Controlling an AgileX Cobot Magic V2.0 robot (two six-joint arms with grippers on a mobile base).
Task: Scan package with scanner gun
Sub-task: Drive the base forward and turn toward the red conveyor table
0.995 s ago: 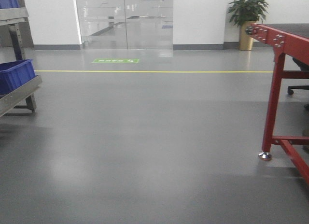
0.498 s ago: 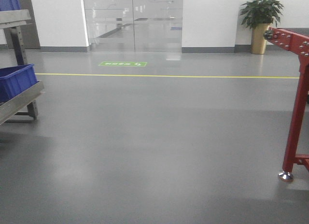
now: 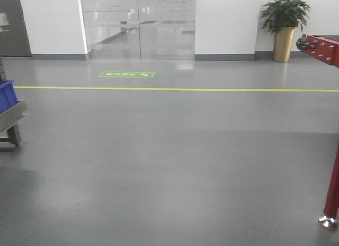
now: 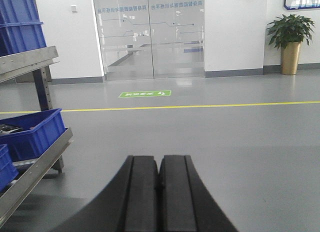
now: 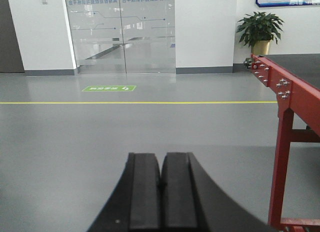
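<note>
Facing a big grey floor with both grippers squeezed shut

Looking for the package and the scanner gun: not seen in any of the three views. Seeing the left gripper (image 4: 160,167) at 6 o'clock in the left wrist view, black fingers (image 4: 142,192) pressed flat together, nothing between them. Seeing the right gripper (image 5: 161,167) at 6 o'clock in the right wrist view, closed up tight the same way, holding nothing. Finding blue bins (image 4: 31,134) on a sloped metal rack (image 4: 42,159) at 8 o'clock of the left gripper, with more of them higher up at 10 o'clock. Finding a red table frame (image 5: 286,99) at 3 o'clock of the right gripper, with a dark top. Looking farther out across the shiny grey floor (image 3: 169,166): a yellow line (image 3: 212,89) running side to side, a green floor sign (image 3: 126,75) just past it at 11 o'clock, frosted glass doors (image 3: 137,23) at 12 o'clock, and a potted plant (image 3: 284,23) in a gold pot at 1 o'clock by the white wall.
</note>
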